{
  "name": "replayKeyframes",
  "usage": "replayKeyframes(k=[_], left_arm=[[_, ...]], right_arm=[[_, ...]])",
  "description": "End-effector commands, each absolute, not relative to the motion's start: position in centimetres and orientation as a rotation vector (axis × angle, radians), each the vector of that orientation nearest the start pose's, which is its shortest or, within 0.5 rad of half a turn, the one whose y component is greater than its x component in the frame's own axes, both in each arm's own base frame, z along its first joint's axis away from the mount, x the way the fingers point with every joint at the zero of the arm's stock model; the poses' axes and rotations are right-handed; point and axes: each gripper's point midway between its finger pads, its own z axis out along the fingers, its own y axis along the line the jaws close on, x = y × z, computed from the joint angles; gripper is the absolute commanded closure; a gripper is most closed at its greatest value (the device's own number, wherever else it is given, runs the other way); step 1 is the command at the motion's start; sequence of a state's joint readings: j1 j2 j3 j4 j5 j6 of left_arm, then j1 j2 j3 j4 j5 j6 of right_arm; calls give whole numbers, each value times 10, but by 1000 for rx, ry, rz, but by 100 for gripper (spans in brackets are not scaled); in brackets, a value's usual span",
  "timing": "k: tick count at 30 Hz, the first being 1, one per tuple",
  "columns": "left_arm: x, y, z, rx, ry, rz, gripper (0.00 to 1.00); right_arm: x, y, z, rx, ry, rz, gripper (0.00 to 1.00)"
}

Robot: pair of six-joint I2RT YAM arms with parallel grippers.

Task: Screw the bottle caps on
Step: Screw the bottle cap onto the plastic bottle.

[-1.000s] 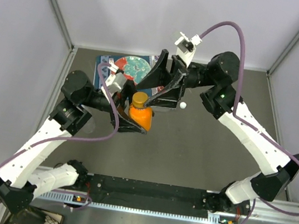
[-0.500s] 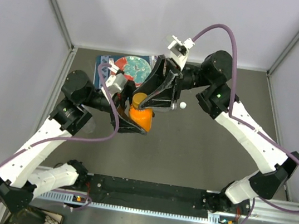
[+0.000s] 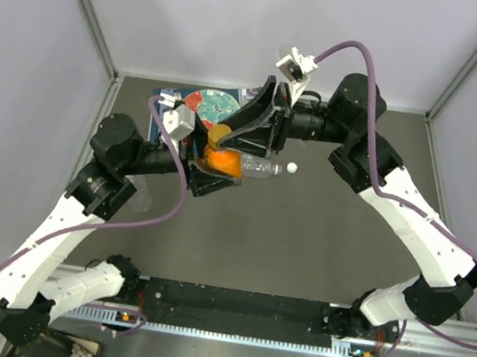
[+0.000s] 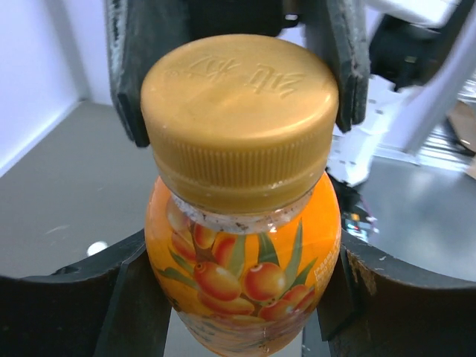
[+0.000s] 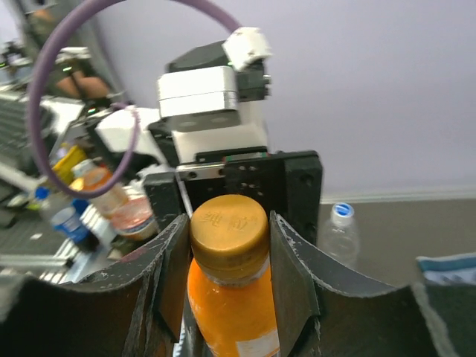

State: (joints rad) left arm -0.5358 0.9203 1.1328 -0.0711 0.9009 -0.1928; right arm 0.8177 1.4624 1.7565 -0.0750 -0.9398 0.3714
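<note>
- Amber cap [image 4: 242, 111] sits on the neck of the orange bottle [image 4: 245, 275], skirt down over the threads. I can't tell if it is fully tight.
- Right jaws are closed on the cap, one finger on each ribbed flank.
- Left jaws are clamped round the bottle's body, holding it off the table toward the far edge, left of centre, near the patterned plate [image 3: 207, 102].
- My read: first bottle is mid-tightening, and none is certainly finished.
- Left to do: a clear bottle [image 3: 263, 166] lies on its side on the table just right of the held one, with a loose white cap [image 3: 291, 168] beside it.
- Another clear bottle [image 5: 338, 238] stands toward the table's left edge. I can't tell if it is capped.
</note>
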Motion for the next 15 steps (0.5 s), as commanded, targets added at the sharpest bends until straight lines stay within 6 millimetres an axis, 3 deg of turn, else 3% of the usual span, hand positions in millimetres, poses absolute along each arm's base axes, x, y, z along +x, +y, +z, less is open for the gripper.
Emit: replayKeyframes(k=[1, 9, 13, 15], left_arm=[[220, -232, 435, 731, 1317, -888, 100], [243, -209, 422, 576, 1402, -763, 100], [248, -201, 417, 538, 1429, -721, 100], [246, -199, 415, 540, 1429, -716, 100]], right_arm=[[181, 391, 466, -1028, 1415, 1412, 97], [172, 416, 463, -991, 1470, 1377, 100], [180, 428, 460, -909, 1528, 1311, 100], [184, 424, 462, -884, 1534, 1285, 85]])
